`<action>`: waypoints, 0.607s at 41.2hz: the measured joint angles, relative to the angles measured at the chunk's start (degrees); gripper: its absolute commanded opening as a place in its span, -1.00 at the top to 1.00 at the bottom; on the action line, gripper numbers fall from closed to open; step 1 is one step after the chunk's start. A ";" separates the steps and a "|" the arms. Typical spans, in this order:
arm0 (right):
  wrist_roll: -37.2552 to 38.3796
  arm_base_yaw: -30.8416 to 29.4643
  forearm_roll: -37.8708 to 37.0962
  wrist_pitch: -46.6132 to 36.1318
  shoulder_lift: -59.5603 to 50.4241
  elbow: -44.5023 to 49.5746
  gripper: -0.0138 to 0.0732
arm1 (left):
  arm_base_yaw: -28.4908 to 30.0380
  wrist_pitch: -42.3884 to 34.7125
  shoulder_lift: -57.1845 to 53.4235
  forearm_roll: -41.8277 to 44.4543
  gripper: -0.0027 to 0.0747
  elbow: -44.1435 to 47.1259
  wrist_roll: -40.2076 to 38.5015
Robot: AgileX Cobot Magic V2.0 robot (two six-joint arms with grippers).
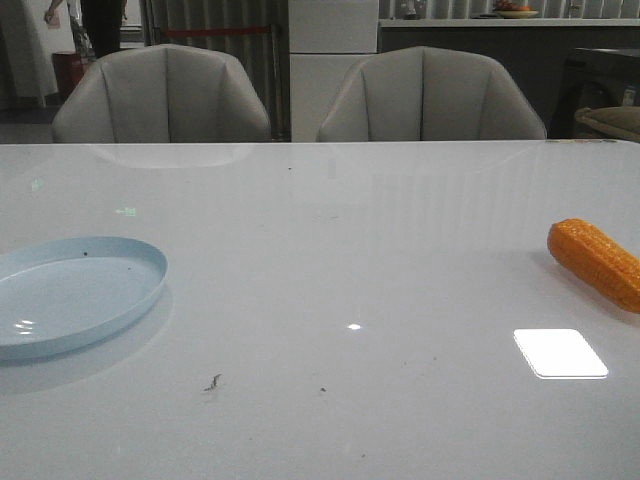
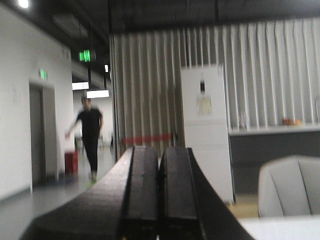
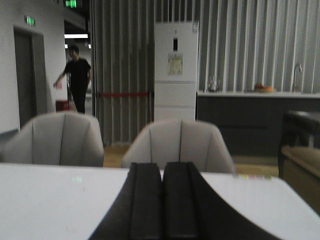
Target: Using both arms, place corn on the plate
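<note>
Black rubbery finger pads fill the low centre of both wrist views. The left gripper (image 2: 159, 195) has its two fingers pressed flat together w/ nothing between them, and the right gripper (image 3: 162, 200) looks the same: closed, empty. Both cams look level across the room at chairs and a far wall, not down at the table (image 1: 330, 260), so I judge the arms are in motion, back from the work; neither shows in the front view.

Taking the plate (image 1: 120, 305) as landmark: it lies flat at the table's left edge, partly cut off by the frame, pale blue, bare inside apart from a few dark specks. The corn (image 1: 595, 262) lies well apart from the plate, far over at the opposite (right) edge, orange, on its side, blunt end pointing back toward the plate, other end out of frame. Between plate and corn there is only bare white tabletop w/ a bright light reflection and a couple of small dark marks.

That layout probably explains the two-arm wording: corn is on the right arm's side, plate on the left's, so a handover or relay seems needed. Corn not picked up yet; the next move looks like the right gripper opening and reaching for the cob.
</note>
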 measured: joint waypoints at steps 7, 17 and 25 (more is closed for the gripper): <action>0.30 0.00 0.24 2.72 5.23 -11.73 0.53 | 0.00 0.77 5.78 4.44 0.70 -10.25 0.00; 0.54 0.00 0.24 5.05 21.75 -15.85 0.53 | 0.00 4.74 22.12 8.30 0.70 -15.55 0.00; 0.64 0.00 0.24 10.92 34.22 -15.85 0.53 | 0.00 11.64 36.82 8.44 0.70 -15.55 0.00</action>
